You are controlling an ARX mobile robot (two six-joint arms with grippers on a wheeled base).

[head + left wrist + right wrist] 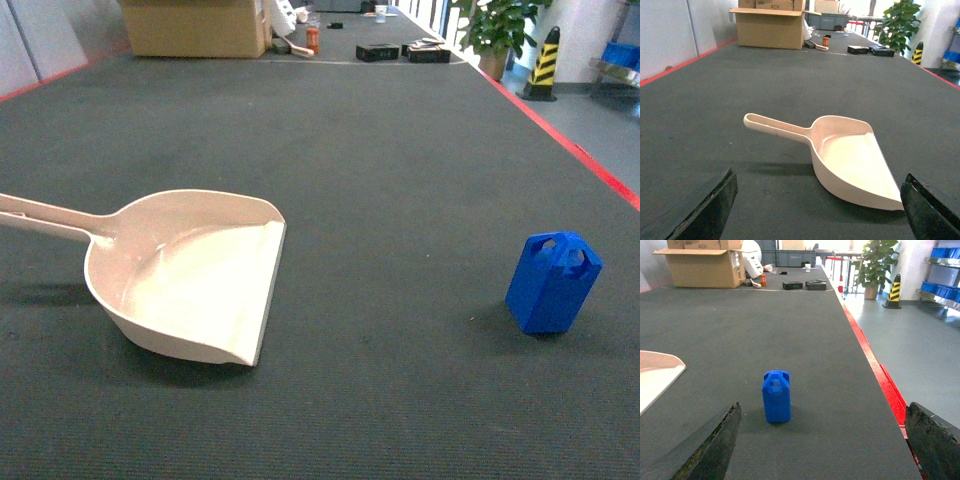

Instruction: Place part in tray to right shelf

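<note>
The cream tray [190,275] lies on the dark mat at the left, handle pointing left, flat lip facing right; nothing lies in it. The small blue part [552,282] stands upright on the mat at the right, well apart from the tray. No gripper shows in the head view. In the left wrist view the tray [845,160] lies ahead of my open left gripper [817,210], whose fingers hold nothing. In the right wrist view the part [776,396] stands ahead and left of centre of my open right gripper [822,445]. The right shelf is partly in view.
A cardboard box [195,27] and small black items [400,50] sit at the mat's far end. A red strip [560,130] marks the mat's right edge, with floor, a potted plant [500,30] and a striped post [543,65] beyond.
</note>
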